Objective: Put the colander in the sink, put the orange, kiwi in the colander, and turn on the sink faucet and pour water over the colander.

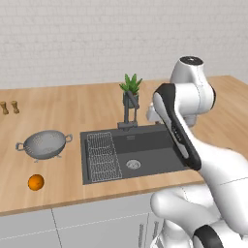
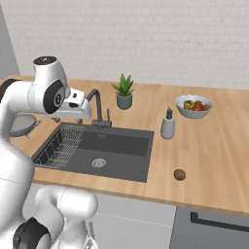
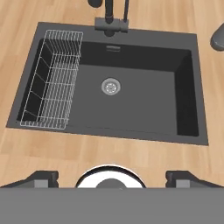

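The grey colander [image 1: 44, 144] stands on the wooden counter left of the sink [image 1: 150, 145]. In front of it lies the orange [image 1: 36, 182], near the counter's front edge. The kiwi [image 2: 179, 174] rests on the counter right of the sink. The dark faucet [image 1: 128, 114] rises behind the basin with its spout over it. My gripper [image 3: 112, 178] hangs above the sink's front edge, looking straight down into the basin [image 3: 140, 100]. Its fingertips [image 3: 41, 177] are wide apart and hold nothing. The arm partly hides the colander [image 2: 22, 124] in the right base view.
A wire rack [image 3: 54, 78] fills the sink's left side, beside the round drain [image 3: 110, 86]. A potted plant [image 2: 124, 92] stands behind the faucet. A soap dispenser [image 2: 168, 125] and a fruit bowl [image 2: 193, 106] sit to the right, two shakers [image 1: 9, 107] far left.
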You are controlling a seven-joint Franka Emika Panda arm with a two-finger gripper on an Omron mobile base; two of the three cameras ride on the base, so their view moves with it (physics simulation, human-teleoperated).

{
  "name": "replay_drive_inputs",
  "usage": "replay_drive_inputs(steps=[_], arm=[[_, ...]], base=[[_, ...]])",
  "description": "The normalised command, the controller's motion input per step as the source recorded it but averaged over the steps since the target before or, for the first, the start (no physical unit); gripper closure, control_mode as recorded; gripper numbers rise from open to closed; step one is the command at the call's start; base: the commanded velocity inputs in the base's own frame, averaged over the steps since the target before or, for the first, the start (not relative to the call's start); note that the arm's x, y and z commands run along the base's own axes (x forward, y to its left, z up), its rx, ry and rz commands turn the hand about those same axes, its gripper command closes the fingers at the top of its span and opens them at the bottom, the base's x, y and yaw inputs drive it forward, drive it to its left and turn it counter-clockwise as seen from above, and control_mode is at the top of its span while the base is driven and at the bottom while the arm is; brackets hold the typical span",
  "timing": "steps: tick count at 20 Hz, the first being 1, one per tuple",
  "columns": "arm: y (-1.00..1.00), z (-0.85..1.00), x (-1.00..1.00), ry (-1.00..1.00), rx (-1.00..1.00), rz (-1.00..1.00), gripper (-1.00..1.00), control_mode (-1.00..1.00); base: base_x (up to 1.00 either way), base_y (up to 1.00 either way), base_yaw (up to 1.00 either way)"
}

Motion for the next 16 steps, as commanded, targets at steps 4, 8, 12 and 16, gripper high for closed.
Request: replay_drive_inputs(steps=[4,8,12,16], arm=[[0.49,-0.13,-0.74,0.03,0.07,-0.04,-1.0,-1.0],[0.55,-0.22,-0.47,0.16,0.19,-0.15,-1.0,-1.0],[0.75,-0.28,-0.16,0.21,0.12,-0.11,-1.0,-1.0],[0.87,-0.28,-0.04,0.08,0.06,-0.1,-1.0,-1.0]], base=[[0.0,0.0,0.0],[0.0,0.0,0.0],[0.0,0.0,0.0],[0.0,0.0,0.0]])
